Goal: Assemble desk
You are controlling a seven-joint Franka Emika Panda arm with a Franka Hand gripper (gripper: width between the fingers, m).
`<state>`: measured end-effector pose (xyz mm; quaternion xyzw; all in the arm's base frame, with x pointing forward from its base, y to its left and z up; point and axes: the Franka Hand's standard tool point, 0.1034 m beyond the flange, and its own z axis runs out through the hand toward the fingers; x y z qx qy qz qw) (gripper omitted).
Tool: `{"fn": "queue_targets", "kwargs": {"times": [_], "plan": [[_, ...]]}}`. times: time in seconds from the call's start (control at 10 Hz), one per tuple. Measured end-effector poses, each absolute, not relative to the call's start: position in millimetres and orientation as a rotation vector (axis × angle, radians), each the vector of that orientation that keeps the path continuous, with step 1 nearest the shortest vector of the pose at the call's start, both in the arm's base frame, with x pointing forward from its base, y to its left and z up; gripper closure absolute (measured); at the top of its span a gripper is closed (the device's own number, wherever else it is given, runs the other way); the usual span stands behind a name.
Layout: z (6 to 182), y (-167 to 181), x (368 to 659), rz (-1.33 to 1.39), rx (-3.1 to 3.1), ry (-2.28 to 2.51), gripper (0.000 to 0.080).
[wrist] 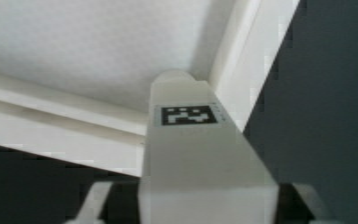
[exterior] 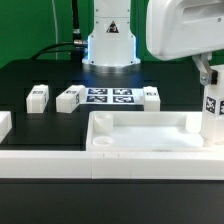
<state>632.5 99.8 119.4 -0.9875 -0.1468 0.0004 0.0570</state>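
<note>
The one white desk slab (exterior: 150,135) sits at the front of the black table (exterior: 30,75). The claw (exterior: 205,75) grips one leg (exterior: 211,108) tight, upright at the slab's corner on the exterior view's right. Three other legs (exterior: 68,98) lie flat behind, by the marker board (exterior: 110,96)

- On my exterior feed, the base column (exterior: 108,38) is glossy white and rounded, with a dark triangular mark on its front.
- A blue light ring (exterior: 108,64) glows around its foot.
- The upper housing (exterior: 182,28) is a large, smooth white shell with rounded corners.
- On my wrist feed, the two fingers (wrist: 98,203) look pale grey.
</note>
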Motion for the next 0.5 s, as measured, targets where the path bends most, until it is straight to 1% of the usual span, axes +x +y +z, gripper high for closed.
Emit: {"fn": "queue_targets", "kwargs": {"times": [0.1,0.5], "plan": [[119.1,99.6,632.3,0.004,-2.997,-0.409,0.0505],[117.9,99.4,632.0,0.018,-2.998,0.352,0.0505]]}}
